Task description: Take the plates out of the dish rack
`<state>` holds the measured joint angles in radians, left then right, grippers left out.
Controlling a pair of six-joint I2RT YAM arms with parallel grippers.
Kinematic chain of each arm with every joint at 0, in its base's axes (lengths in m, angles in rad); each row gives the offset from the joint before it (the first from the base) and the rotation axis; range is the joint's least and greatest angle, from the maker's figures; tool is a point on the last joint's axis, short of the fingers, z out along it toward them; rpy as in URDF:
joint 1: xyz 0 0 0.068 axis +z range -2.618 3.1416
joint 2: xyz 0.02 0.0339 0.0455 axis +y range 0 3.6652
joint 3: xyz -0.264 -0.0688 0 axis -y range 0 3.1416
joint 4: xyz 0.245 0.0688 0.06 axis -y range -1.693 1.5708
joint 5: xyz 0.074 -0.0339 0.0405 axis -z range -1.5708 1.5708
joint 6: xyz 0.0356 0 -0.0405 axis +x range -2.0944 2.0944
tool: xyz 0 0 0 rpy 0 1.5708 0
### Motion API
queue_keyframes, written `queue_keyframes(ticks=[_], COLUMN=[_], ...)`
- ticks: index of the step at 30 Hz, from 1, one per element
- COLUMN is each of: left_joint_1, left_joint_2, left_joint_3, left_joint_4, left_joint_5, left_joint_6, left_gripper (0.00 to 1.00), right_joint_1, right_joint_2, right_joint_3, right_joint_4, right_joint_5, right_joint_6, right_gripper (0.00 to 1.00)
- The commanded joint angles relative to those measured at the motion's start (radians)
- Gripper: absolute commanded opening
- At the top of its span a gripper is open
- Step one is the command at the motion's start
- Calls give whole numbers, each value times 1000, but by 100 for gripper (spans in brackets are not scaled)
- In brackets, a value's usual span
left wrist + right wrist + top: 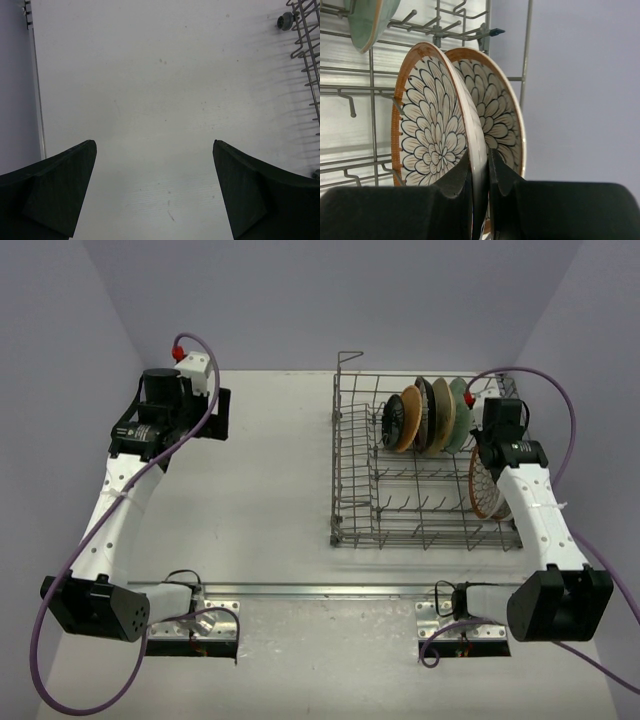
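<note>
The grey wire dish rack (345, 480) stands on the right half of the table. At its back, plates stand on edge: black (390, 422), tan-orange (408, 418), cream with a dark rim (437, 412) and pale green (459, 415). At the rack's right end stand two white plates with a brown petal pattern (480, 492). My right gripper (479, 157) is shut on the rim of the nearer petal plate (432, 120), one finger on each face. The other petal plate (500, 110) stands right behind it. My left gripper (155, 145) hangs open over bare table at the far left.
The rack's left edge (307, 45) shows at the right of the left wrist view. The pale green plate (370, 15) hangs at the upper left of the right wrist view, among upright tines (370, 90). A grey wall lies beyond the rack's right side.
</note>
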<state>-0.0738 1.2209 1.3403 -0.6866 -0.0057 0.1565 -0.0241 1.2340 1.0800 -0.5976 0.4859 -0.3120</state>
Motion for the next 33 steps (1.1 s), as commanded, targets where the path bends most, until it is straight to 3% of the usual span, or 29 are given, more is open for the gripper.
queue_keyframes(ticks=[1, 9, 14, 18, 25, 27, 33], left_joint_1=[-4, -4, -4, -3, 0, 0, -3], left_joint_2=[-39, -52, -140, -176, -118, -115, -48], left_joint_3=[-1, -30, -138, -115, -21, -16, 48], left_joint_4=[65, 141, 259, 248, 128, 121, 74], left_joint_5=[-12, -126, -78, 74, 363, 438, 681], left_joint_6=[-53, -167, -166, -95, -81, -82, -109], left_gripper=[100, 100, 100, 100, 100, 100, 99], right_joint_1=[15, 36, 52, 52, 52, 51, 52], right_joint_2=[-62, -71, -79, -67, -17, -12, -15], right_joint_3=[140, 266, 330, 430, 658, 673, 596], right_joint_4=[87, 74, 83, 12, -202, -228, -198], right_joint_5=[-21, -41, -61, -138, -521, -733, -1120], right_joint_6=[-45, -110, -122, -32, 267, 325, 487], right_gripper=[0, 0, 0, 0, 0, 0, 0])
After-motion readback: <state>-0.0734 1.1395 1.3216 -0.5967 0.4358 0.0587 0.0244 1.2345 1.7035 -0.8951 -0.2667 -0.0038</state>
